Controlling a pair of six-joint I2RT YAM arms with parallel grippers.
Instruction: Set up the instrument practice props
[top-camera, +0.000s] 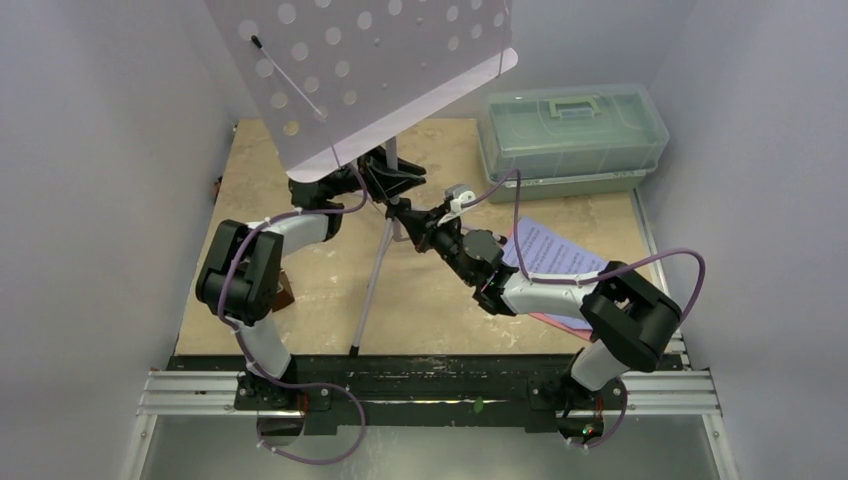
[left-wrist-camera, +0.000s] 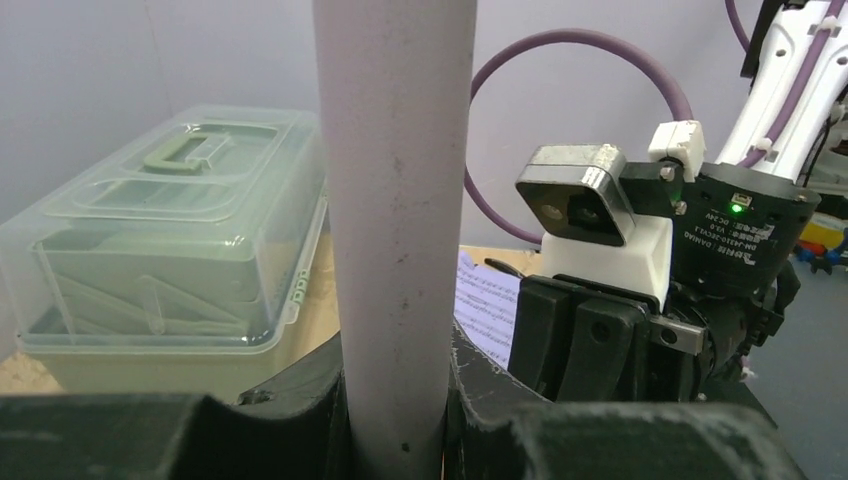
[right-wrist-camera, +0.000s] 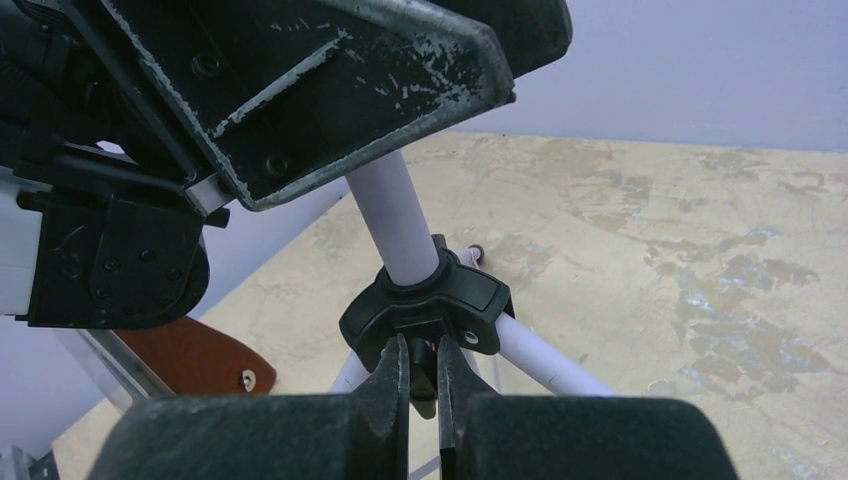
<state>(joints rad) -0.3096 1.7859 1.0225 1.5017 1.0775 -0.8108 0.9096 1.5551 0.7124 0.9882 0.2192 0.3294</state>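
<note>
The lavender perforated music stand (top-camera: 370, 70) loomed over the upper left of the counter (top-camera: 440, 310), with one thin tripod leg (top-camera: 372, 290) reaching toward the bottom edge. The left fingers (left-wrist-camera: 300, 420) were closed snugly on its pale pole (left-wrist-camera: 395, 200), one on each side and touching it. The right fingers (right-wrist-camera: 385, 405) were pinched almost together on a small tab of the black plastic leg collar (right-wrist-camera: 425, 300), where the legs met.

To my eye the step in hand was setting the tripod. Next, the collar would want tightening to keep the legs splayed. The left would have to keep the pole steady and upright before anything went on the stand.

The pale-blue printed music sheet (top-camera: 555, 250) lay right of centre on the pink sheet (top-camera: 555, 320), partly under the right arm. The small brown pyramid metronome (top-camera: 285, 290) sat at left, half hidden by the left arm.

The translucent green lidded box (top-camera: 575, 135) in the upper right had its lid on. Greenish shapes showed through it, but I couldn't tell what was inside.
</note>
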